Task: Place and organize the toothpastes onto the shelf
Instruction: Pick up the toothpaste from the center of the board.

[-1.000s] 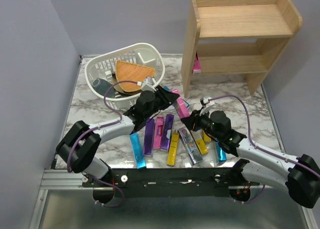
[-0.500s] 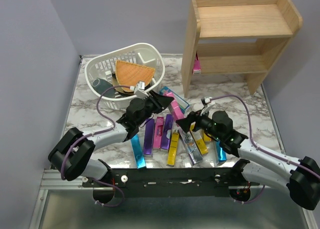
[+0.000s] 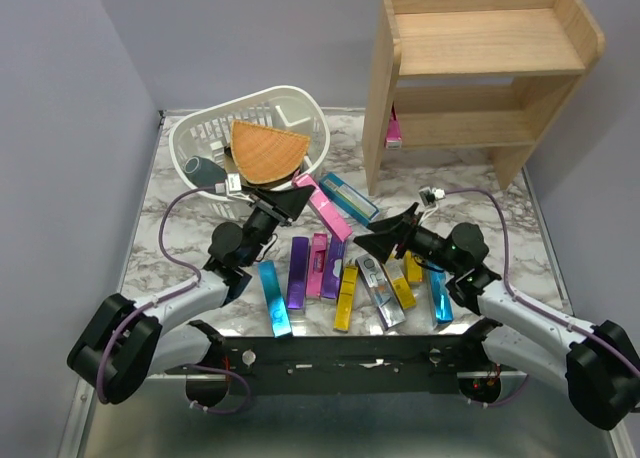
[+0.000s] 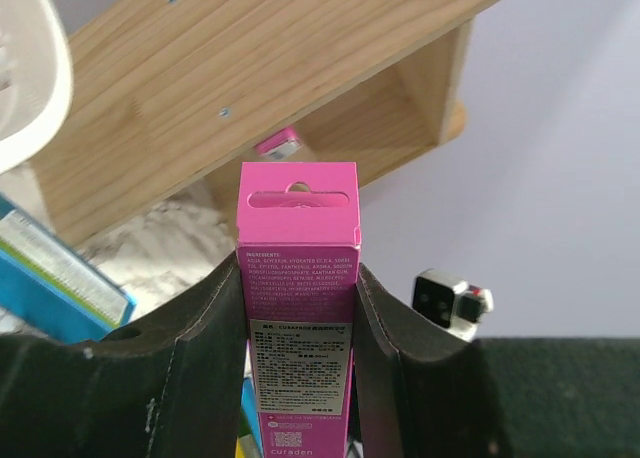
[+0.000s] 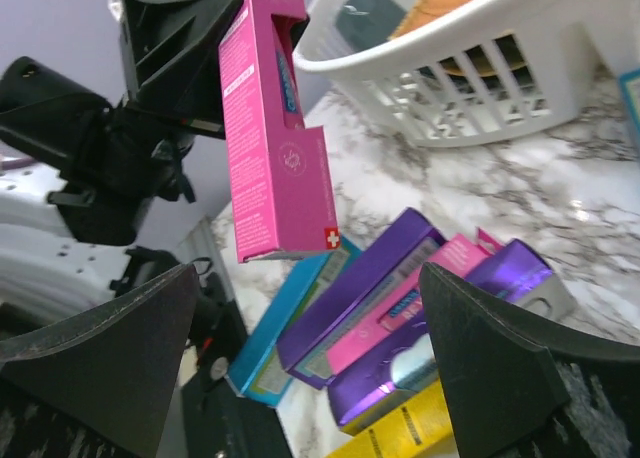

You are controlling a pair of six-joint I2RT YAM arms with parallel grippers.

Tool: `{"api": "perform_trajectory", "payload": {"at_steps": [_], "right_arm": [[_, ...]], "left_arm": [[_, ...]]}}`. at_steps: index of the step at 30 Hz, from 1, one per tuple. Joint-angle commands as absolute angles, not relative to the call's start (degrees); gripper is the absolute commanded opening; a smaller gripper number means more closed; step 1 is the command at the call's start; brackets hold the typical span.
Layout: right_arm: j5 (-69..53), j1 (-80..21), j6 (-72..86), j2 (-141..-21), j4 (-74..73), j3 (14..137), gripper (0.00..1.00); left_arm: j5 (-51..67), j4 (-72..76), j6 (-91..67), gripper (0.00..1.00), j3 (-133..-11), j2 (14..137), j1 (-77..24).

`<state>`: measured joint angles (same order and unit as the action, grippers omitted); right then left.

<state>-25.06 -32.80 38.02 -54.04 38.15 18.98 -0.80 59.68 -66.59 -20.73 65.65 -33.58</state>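
Marble-patterned tabletop (image 3: 190, 228) set between plain lilac-grey walls; contents as they stand.

1. Wooden two-tier shelf (image 3: 480, 43), far right corner. Top tier bare. One pink toothpaste carton (image 3: 394, 130) stands at the left end of the lower tier.
2. White slotted basket (image 3: 200, 138), far left corner, holding an orange wedge (image 3: 265, 150) and grey items. Not part of the stock.
3. Loose cartons (image 3: 346, 298), about eight, lying flat in a rough fan along the near edge: blue, purple, pink, yellow and silver-purple. All are waiting to be shelved.
4. Blue-and-white carton (image 3: 350, 196), flat, between the basket and the foot of the shelf.
5. Pink carton (image 3: 325, 210), raised off the table with its hang-tab end pointed upward. The left gripper (image 3: 290, 200) pinches it on both long faces near the upper end, probably so the free end can go in first. The back panel is headed "INGREDIENTS" and has "curaden" at the foot; the rest is too small to read. A side face carries a white cross on a red square.
6. Right gripper (image 3: 385, 236), jaws spread wide and holding nothing, above the row just right of the raised carton, apart from it.
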Motion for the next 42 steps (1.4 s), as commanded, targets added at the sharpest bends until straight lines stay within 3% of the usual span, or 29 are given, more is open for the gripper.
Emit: {"api": "perform_trajectory", "payload": {"at_steps": [1,13,22,34,40,42], "right_arm": [[-34.10,-32.08,46.22,-58.09,53.69,17.75,1.00],[-38.06,-32.08,52.20,-66.18,65.65,21.44,0.96],[-38.50,-32.08,55.19,-68.90,70.04,22.15,0.88],[-38.58,-32.08,55.90,-68.82,72.42,22.06,0.70],[-38.58,-32.08,55.90,-68.47,73.04,21.54,0.54],[-38.50,-32.08,55.81,-68.12,72.69,21.36,0.48]], "left_arm": [[-1.05,65.92,-68.47,0.26,-20.83,61.97,-33.49],[-0.09,67.94,-69.87,0.26,-22.41,61.61,-34.80],[2.02,72.68,-71.63,0.26,-24.78,65.48,-36.12],[2.64,74.71,-71.81,0.26,-25.49,68.03,-37.44],[3.51,76.64,-72.16,0.26,-25.49,69.34,-37.53],[3.78,76.64,-72.16,0.31,-25.66,69.52,-37.53]]}}
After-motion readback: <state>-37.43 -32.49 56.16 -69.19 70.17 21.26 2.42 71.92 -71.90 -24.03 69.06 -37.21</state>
